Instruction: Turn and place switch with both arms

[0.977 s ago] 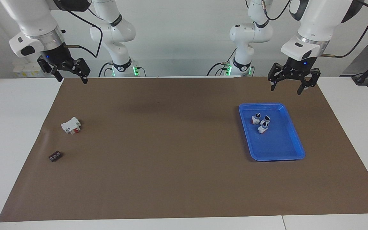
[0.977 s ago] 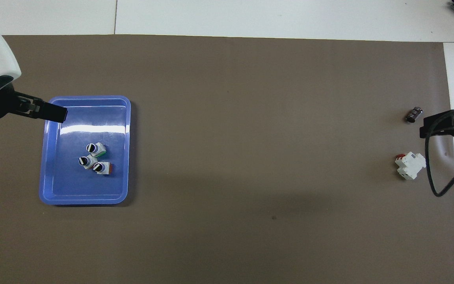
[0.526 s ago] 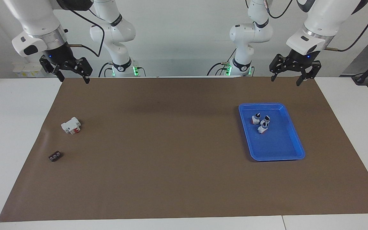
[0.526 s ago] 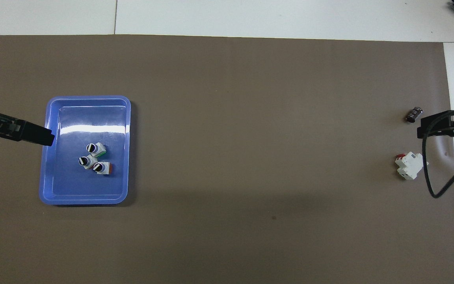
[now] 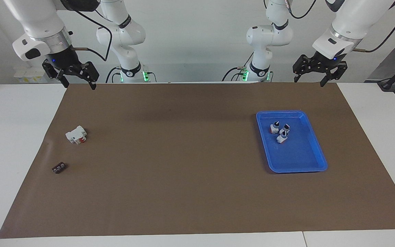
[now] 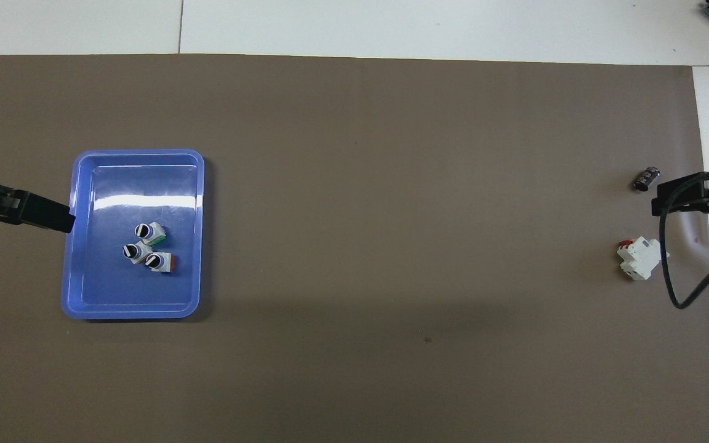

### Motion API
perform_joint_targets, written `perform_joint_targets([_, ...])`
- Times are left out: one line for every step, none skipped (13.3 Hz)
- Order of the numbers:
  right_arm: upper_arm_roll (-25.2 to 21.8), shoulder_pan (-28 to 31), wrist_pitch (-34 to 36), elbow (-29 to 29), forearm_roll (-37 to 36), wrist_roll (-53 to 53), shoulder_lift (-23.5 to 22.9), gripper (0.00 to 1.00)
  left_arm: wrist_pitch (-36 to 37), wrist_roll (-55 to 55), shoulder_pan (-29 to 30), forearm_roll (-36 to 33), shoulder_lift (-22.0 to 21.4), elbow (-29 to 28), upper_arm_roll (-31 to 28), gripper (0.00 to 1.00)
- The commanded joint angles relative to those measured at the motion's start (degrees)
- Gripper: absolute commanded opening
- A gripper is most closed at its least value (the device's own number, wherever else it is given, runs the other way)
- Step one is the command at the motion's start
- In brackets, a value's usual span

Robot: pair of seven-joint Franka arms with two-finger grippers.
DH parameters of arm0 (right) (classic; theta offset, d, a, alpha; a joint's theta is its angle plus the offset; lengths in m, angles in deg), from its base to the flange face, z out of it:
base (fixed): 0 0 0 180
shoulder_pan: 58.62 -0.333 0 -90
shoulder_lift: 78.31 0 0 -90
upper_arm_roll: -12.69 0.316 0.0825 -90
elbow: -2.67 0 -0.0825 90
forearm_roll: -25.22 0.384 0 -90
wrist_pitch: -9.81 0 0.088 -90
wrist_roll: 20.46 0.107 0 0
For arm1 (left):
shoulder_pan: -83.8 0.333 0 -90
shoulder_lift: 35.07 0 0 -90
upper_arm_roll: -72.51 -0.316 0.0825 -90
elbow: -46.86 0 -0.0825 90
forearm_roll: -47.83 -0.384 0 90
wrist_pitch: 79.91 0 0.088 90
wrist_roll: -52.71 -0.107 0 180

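Note:
Three switches lie close together in the blue tray [image 5: 315, 161] [image 6: 133, 307]. The one with the orange block [image 5: 274, 128] [image 6: 162, 263] is the nearest to the robots. Each has a white body and a black knob. My left gripper [image 5: 308, 81] is open and empty, high over the mat's edge at the robots' end, apart from the tray. One of its fingers [image 6: 40, 213] shows beside the tray's rim in the overhead view. My right gripper [image 5: 80, 85] [image 6: 693, 200] is open and empty, high over the mat's corner at the right arm's end.
A larger white blocky part with a red patch [image 5: 76, 134] [image 6: 639, 259] and a tiny dark piece [image 5: 59, 167] [image 6: 647, 178] lie on the brown mat [image 5: 183, 164] at the right arm's end. The green-lit bases [image 5: 129, 68] of my two white arms stand at the table's robot end.
My left gripper has risen and drawn back from over the tray toward the robots' end. My right gripper has barely moved. The switches have not moved.

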Motion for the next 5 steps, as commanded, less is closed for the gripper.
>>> perform_joint_targets([0.2,0.4,0.5,0.6,0.1,-1.2,0.9,1.00,0.9,0.4,-0.9,-0.7,-0.4,0.1,-0.7,1.00])
perform_joint_targets([0.2,0.4,0.5,0.6,0.1,-1.2,0.9,1.00,0.9,0.4,-0.8,-0.8,-0.3,0.2,-0.7,1.00])
perform_joint_targets([0.2,0.4,0.5,0.6,0.1,-1.2,0.9,1.00,0.9,0.4,-0.8,-0.9,-0.3,0.2,-0.7,1.00])
perform_joint_targets([0.2,0.4,0.6,0.6,0.1,-1.2,0.9,1.00,0.5,0.4,-0.8,-2.1,-0.3,0.2,-0.5,1.00])
perform_joint_targets([0.2,0.4,0.6,0.6,0.1,-1.2,0.9,1.00,0.3,0.4,-0.8,-2.4,-0.4,0.2,-0.5,1.00])
